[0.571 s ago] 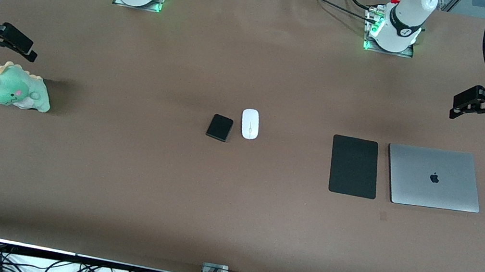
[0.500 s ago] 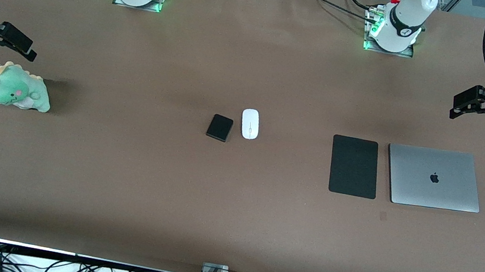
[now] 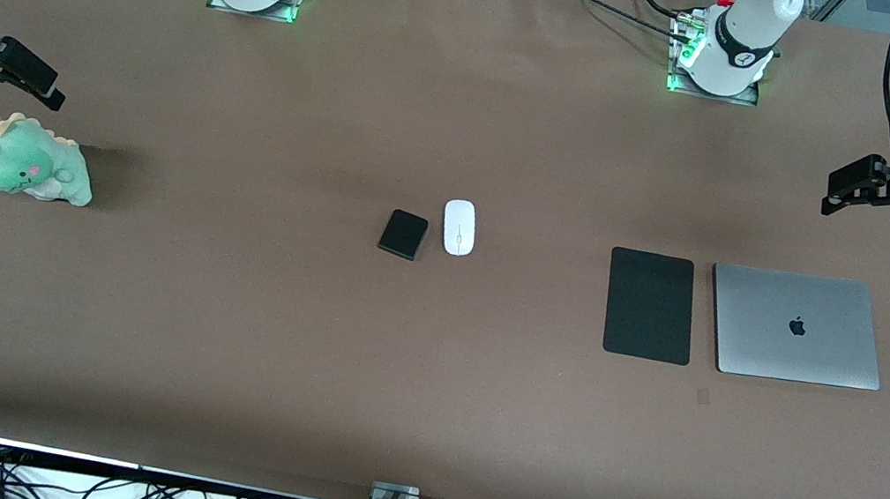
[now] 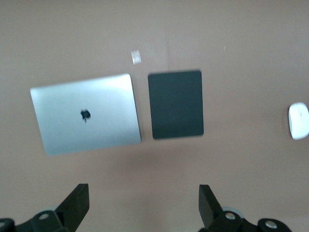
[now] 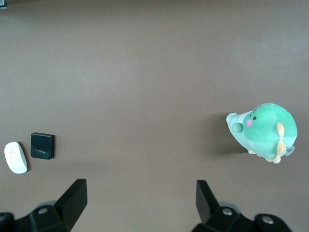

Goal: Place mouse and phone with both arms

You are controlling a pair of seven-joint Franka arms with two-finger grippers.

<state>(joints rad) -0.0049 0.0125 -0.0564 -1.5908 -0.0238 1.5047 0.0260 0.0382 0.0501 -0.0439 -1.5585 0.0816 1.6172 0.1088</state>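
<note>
The white oval mouse (image 3: 458,227) lies on the brown table mid-table, beside the small black phone (image 3: 403,234); the phone is toward the right arm's end. Both show in the right wrist view: the mouse (image 5: 15,157), the phone (image 5: 42,145). The mouse also shows at the edge of the left wrist view (image 4: 298,121). My left gripper (image 3: 852,187) is up in the air at the left arm's end of the table, open and empty (image 4: 143,208). My right gripper (image 3: 21,75) is up in the air above the green plush toy, open and empty (image 5: 140,205).
A flat black mouse pad (image 3: 651,304) and a closed silver laptop (image 3: 796,326) lie side by side toward the left arm's end. A green plush dinosaur (image 3: 32,169) sits at the right arm's end. Cables run along the table's edge nearest the front camera.
Both grippers have shifted only slightly; the left arm's wrist has stayed at the same height. The mouse and phone have not moved.
</note>
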